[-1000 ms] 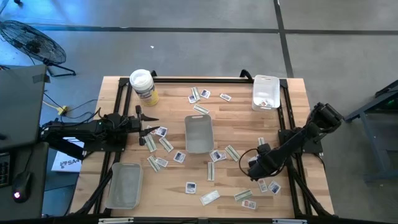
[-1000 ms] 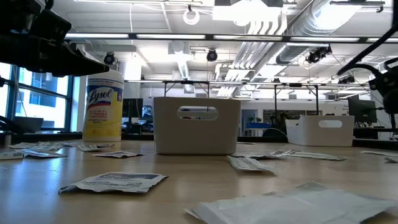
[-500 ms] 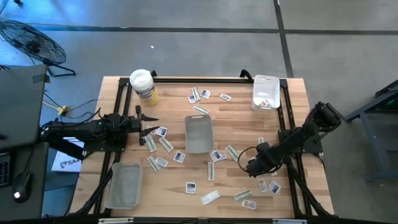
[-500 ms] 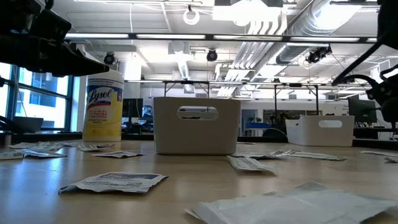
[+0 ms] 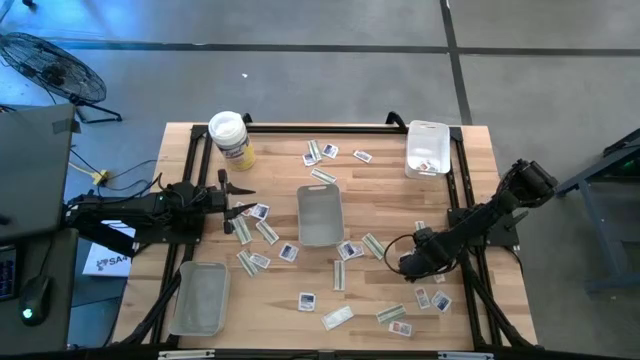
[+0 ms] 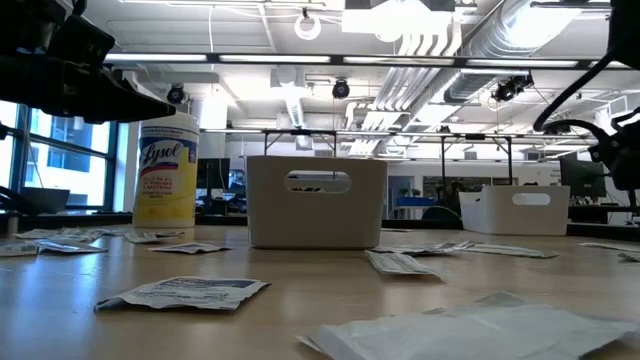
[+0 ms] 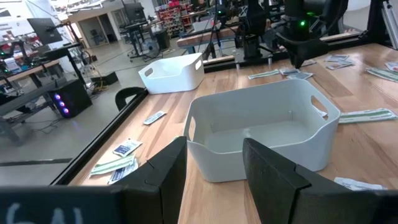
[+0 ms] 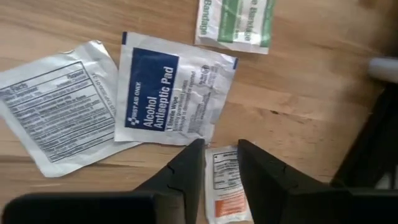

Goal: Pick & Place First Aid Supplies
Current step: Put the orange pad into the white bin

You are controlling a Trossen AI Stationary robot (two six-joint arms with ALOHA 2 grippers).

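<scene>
Right end effector [image 8: 219,165] pinches narrowly on an orange-print packet [image 8: 225,186]; a thin edge grip risks slipping; left end effector [image 7: 214,177] waits open.

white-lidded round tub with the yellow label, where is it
In the high view the white-lidded round tub with the yellow label stands at the table's far left corner, beyond the waiting left gripper.

Two dark arms, matte black, chunky segmented links with rounded joint housings. Left arm [image 5: 140,212]: black, boxy wrist, thin black cable along links. Right arm [image 5: 480,225]: black, bulky rounded shoulder block, looped black cable near wrist. Left tool [image 7: 214,171]: two broad black fingers, flat angled faces, bevelled edges. Right tool [image 8: 217,167]: two black fingers, tapered tips, smooth plastic, slightly glossy.
</scene>
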